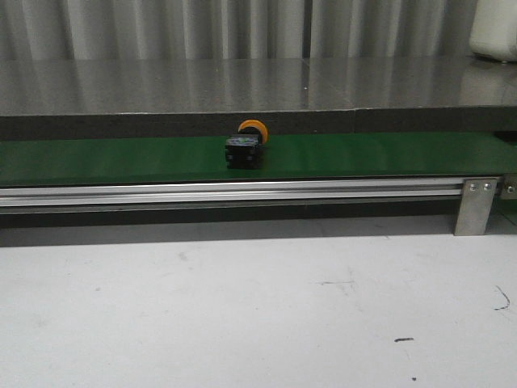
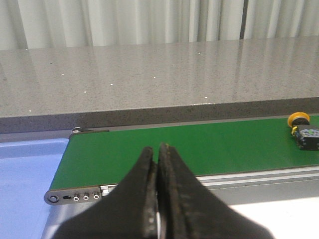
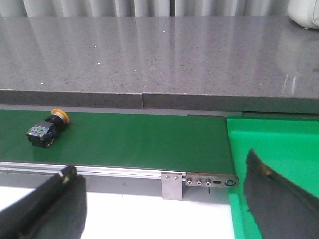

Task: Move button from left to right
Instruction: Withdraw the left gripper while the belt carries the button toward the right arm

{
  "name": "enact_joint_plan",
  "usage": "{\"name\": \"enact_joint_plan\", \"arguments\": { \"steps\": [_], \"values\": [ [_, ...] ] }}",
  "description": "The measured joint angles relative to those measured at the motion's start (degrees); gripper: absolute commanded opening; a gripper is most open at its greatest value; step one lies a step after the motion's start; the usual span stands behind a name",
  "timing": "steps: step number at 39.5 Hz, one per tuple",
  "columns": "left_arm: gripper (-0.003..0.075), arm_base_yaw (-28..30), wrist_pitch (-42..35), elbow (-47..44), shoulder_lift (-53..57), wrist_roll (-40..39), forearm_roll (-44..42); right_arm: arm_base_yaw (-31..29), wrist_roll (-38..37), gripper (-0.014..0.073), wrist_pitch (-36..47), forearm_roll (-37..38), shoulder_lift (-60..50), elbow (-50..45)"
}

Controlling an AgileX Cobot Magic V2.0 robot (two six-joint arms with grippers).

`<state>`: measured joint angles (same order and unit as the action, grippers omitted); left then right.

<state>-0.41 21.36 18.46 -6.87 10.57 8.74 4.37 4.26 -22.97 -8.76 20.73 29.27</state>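
Lying on its side mid-belt, the button (image 1: 245, 145) awaits you: left gripper (image 2: 158, 152) pressed closed and empty, right gripper (image 3: 164, 174) spread wide, ready to receive.

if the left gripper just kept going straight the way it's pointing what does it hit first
Probably the green belt just ahead of the shut left gripper, then the grey counter edge behind it. The button lies well off that line. Depth is hard to judge.
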Motion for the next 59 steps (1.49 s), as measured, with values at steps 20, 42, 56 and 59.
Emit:
{"name": "enact_joint_plan", "arguments": {
  "steps": [20, 42, 56, 59],
  "values": [
    [-0.0021, 0.0, 0.0, 0.0, 0.0, 0.0, 0.0, 0.0, 0.0, 0.0654, 0.0, 0.0, 0.0, 0.0],
    [-0.0021, 0.0, 0.0, 0.0, 0.0, 0.0, 0.0, 0.0, 0.0, 0.0654, -0.7, 0.0, 0.4, 0.0],
    [-0.0021, 0.0, 0.0, 0.0, 0.0, 0.0, 0.0, -0.1, -6.7, 0.0654, -1.5, 0.0, 22.5, 9.5],
    [-0.0021, 0.0, 0.0, 0.0, 0.0, 0.0, 0.0, -0.1, -6.9, 0.0654, -2.1, 0.0, 29.0, 13.4]
  ]
}}
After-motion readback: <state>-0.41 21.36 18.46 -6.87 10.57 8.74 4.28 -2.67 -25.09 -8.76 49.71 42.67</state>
